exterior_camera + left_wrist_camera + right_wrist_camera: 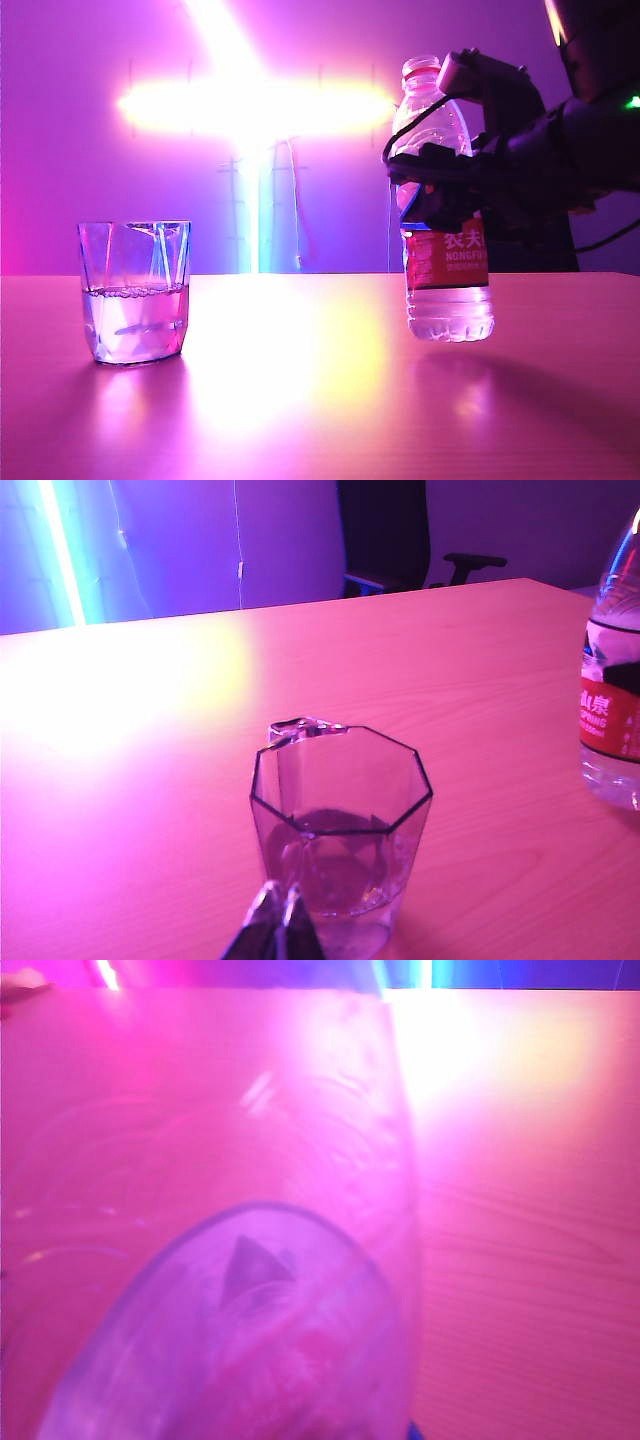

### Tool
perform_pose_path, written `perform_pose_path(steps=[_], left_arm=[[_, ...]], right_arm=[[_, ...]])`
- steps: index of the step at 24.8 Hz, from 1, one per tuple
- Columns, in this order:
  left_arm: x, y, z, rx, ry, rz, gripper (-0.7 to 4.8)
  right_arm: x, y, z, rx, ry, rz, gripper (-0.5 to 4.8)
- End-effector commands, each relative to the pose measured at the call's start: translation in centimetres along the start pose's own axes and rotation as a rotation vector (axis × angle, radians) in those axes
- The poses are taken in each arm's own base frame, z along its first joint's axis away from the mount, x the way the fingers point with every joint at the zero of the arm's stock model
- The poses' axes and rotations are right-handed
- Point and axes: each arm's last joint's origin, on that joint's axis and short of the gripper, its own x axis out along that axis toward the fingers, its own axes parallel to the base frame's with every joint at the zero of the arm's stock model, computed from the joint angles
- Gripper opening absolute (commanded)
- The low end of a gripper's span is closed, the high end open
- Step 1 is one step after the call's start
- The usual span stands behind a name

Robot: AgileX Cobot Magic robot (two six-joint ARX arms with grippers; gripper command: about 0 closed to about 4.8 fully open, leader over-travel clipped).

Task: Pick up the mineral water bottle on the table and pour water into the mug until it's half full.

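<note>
— Where is your right gripper (440, 185)?
— It grasps the mineral water bottle (445, 215) upright, lifted above the table (320, 400) on the right.
— And the mug (134, 290)?
— Far left, part filled with water (134, 320) (left gripper (277, 920) pinched together near it).

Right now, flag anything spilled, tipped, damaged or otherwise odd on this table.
Nothing stands out. The mug stands upright and holds water, with no puddle visible on the table. The mineral water bottle is upright, clamped by the right gripper, its base just above the tabletop. The left gripper, fingers shut, sits beside the mug.
</note>
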Motion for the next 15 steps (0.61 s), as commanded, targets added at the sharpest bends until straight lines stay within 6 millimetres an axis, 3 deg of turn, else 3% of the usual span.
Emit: perform_pose_path(steps=[1,4,8,15], left_arm=[[0.0,0.0,0.3,-0.003,-0.016,-0.004,-0.02],[0.0,0.0,0.3,-0.003,-0.016,-0.004,-0.02],[0.0,0.0,0.3,-0.003,-0.015,-0.004,-0.02],[0.0,0.0,0.3,-0.003,-0.015,-0.004,-0.02]], right_arm=[[0.0,0.2,0.7,0.014,-0.057,0.044,2.14],[0.0,0.2,0.6,0.013,-0.053,0.052,2.33],[-0.1,0.2,0.3,0.012,-0.043,0.050,3.38],[-1.2,-0.2,-1.0,0.007,-0.012,0.044,3.51]])
